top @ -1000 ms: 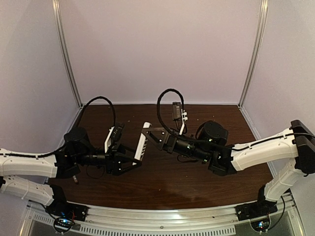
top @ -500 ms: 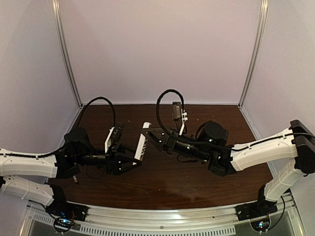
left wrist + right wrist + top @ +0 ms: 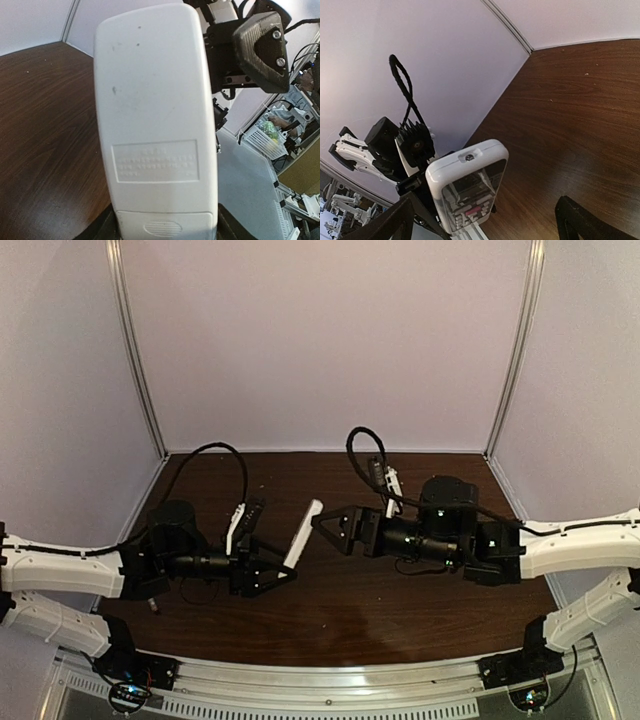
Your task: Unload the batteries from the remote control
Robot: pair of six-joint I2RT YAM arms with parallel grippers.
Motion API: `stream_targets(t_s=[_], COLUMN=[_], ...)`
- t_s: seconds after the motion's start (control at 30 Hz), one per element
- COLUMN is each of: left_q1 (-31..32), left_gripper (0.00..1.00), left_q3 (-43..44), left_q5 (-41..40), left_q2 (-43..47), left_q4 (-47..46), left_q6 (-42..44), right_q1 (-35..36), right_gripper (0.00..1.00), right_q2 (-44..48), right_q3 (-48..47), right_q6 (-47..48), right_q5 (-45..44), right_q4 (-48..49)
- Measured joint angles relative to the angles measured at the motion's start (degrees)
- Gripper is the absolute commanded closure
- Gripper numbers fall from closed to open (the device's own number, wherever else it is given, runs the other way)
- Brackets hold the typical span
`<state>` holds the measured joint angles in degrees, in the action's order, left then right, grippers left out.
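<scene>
Left gripper (image 3: 281, 568) is clamped on the lower end of the remote control (image 3: 302, 532) and holds it off the table (image 3: 330, 625), above the middle of the surface and slightly toward the left edge. The remote is tilted, with its top end raised and pointing to the far right. In the left wrist view the plain white back (image 3: 155, 125) fills the frame. It shows an embossed label (image 3: 155, 161) at mid-length and a small ridged panel (image 3: 162, 228) at the lower end, seated flush. The dark fingers of the gripper are just visible on either side of that end. Right gripper (image 3: 328, 528) faces the top end of the remote from the right, near but apart from it. Its jaws are spread wide with nothing between them. In the right wrist view its fingers (image 3: 390, 222) sit at the bottom corners, and the remote's button face (image 3: 467, 192) and display are seen between them, further off.
</scene>
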<state>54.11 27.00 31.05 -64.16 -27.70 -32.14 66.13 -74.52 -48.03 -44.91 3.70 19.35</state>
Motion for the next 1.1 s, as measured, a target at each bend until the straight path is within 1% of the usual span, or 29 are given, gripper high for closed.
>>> stream_targets(t_s=[0.13, 0.2, 0.33, 0.47, 0.57, 0.67, 0.8, 1.1], left_q1=[0.0, 0.3, 1.6, 4.0, 6.8, 9.1, 10.9, 15.9], left_gripper=[0.81, 0.81, 0.83, 0.84, 0.85, 0.85, 0.85, 0.85], left_q3=[1.2, 1.7, 2.8, 4.0, 4.9, 5.6, 5.6, 6.3], left_q5=[-2.0, -3.4, -7.0, -11.2, -14.5, -17.2, -19.5, -23.4], left_q2=[-2.2, -2.8, -3.6, -4.9, -6.0, -6.9, -7.2, -8.3], left_q4=[2.3, 3.5, 5.6, 6.9, 7.9, 8.6, 9.0, 9.0], left_q6=[2.5, 3.9, 6.8, 9.9, 12.4, 14.8, 17.4, 22.5], right_q1=[0.0, -0.1, -0.7, -1.7, -2.9, -4.9, -6.9, -8.5], right_gripper=[0.00, 0.00, 0.00, 0.00, 0.00, 0.01, 0.04, 0.23], right_q2=[2.8, 4.0, 6.6, 6.9, 6.2, 3.7, 1.0, -2.4], right_q3=[-2.7, -4.1, -6.5, -10.3, -13.1, -16.1, -16.8, -16.8], right_q6=[-0.2, -0.5, -1.8, -3.0, -3.6, -3.8, -3.9, -3.8], right_q5=[-2.9, -3.9, -3.5, -0.8, 2.4, 6.1, 10.3, 18.8], right_q4=[-15.1, -20.7, -29.6, -36.1, -39.5, -42.6, -46.2, -49.6])
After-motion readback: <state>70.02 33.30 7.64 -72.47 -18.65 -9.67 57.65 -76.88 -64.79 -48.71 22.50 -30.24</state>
